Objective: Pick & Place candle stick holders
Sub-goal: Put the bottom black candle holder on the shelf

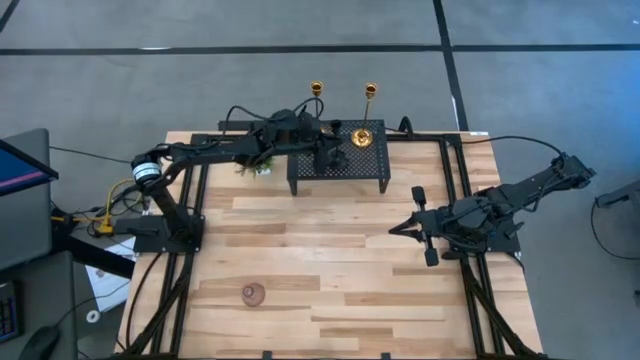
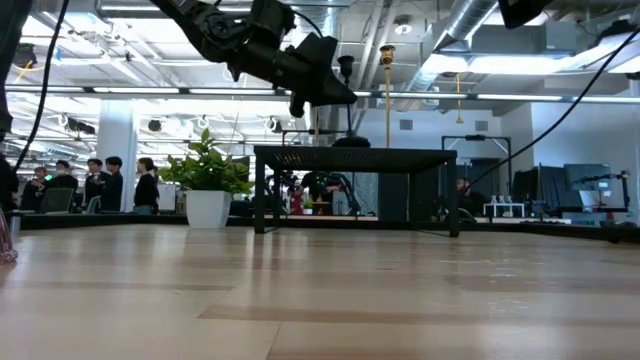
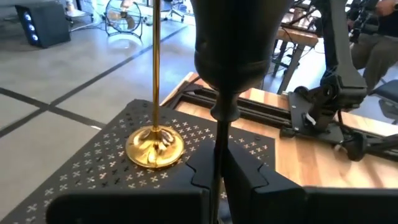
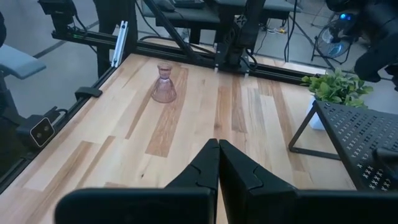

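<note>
wooden table (image 1: 330,270): left gripper (image 3: 219,180) clenched on black candle holder (image 3: 233,56) above mesh stand (image 1: 340,165), gold holder (image 3: 155,146) beside; right gripper (image 4: 217,165) clenched empty, bare planks ahead.

Gold holders (image 1: 367,128) upright; black holder (image 3: 235,56) apparently gripped.

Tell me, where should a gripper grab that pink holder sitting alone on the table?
Probably at the narrow waist. The pink holder stands upright and apart, flaring to a wide base below a small cup. Coming down from above, or level from the open table side, fingers could close around the neck, where the wider cup would resist slipping.
</note>
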